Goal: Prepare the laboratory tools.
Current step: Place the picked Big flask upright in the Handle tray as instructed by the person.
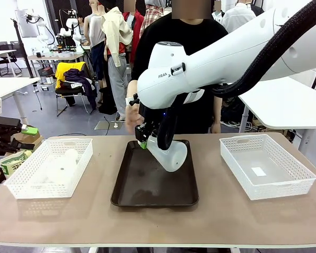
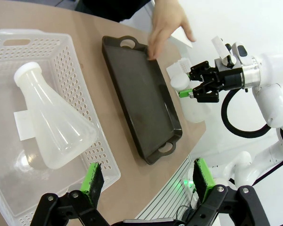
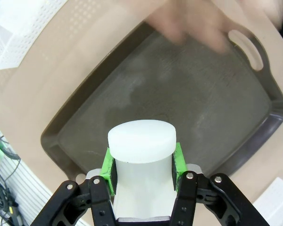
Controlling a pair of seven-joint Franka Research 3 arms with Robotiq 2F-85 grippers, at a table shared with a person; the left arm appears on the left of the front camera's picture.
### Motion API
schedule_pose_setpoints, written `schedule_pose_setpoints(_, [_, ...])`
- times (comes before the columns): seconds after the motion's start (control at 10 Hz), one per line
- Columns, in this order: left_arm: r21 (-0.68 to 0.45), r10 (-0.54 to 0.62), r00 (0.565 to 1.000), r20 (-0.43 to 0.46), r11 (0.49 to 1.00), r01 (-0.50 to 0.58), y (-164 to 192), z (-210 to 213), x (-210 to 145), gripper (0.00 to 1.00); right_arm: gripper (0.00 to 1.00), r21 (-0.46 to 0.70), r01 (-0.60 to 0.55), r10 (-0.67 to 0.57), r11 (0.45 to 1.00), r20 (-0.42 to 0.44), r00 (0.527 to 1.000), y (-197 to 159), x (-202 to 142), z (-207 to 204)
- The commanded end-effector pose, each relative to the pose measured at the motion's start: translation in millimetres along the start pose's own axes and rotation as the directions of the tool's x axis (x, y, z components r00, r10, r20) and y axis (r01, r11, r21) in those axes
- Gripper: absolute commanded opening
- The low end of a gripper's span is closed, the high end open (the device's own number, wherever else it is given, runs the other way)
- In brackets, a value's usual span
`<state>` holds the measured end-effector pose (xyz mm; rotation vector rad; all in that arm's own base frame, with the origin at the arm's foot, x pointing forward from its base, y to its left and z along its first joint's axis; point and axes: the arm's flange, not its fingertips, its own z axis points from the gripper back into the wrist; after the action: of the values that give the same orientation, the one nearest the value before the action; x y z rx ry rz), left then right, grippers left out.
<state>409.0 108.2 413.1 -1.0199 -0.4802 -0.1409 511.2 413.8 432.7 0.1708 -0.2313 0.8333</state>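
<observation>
One frosted-white conical flask hangs tilted over the dark brown tray, and my right gripper is shut on its neck. In the right wrist view the green pads clamp the neck just under the flask's rim, above the tray. A second flask lies on its side in the left white basket; it also shows faintly as the lying flask. My left gripper is open out beyond that basket's left side, holding nothing.
An empty white basket stands at the right of the table. The person's hand hovers over the tray's far end, close to my right gripper. Bare table lies in front of the tray.
</observation>
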Motion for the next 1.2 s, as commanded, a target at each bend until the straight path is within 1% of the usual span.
schedule_pose_setpoints(0.0, [-0.015, -0.008, 1.0, 0.011, 1.0, 0.008, -0.2, 1.2, -0.1, 1.0, 0.0, 0.001, -0.002, 0.002, 1.0, 0.001, 1.0, 0.6, 0.2, 0.1])
schedule_pose_setpoints(0.8, [-0.015, -0.008, 1.0, 0.011, 1.0, 0.008, -0.2, 1.2, -0.1, 1.0, 0.0, 0.0, 0.0, 0.0, 1.0, 0.0, 1.0, 0.0, 0.0, 0.0])
schedule_pose_setpoints(0.9, [-0.015, -0.008, 1.0, 0.011, 1.0, 0.008, -0.2, 1.2, -0.1, 1.0, 0.0, 0.004, -0.035, 0.035, 0.999, 0.015, 0.999, -1.7, -2.9, 1.3])
schedule_pose_setpoints(1.0, [-0.015, -0.008, 1.0, 0.011, 1.0, 0.008, -0.2, 1.2, -0.1, 1.0, 0.0, 0.039, -0.06, 0.059, 0.997, 0.035, 0.998, -5.2, -5.0, 3.5])
schedule_pose_setpoints(1.1, [-0.015, -0.008, 1.0, 0.011, 1.0, 0.008, -0.2, 1.2, -0.1, 1.0, 0.0, 0.057, -0.1, 0.095, 0.993, 0.09, 0.991, -10.5, -6.6, 6.7])
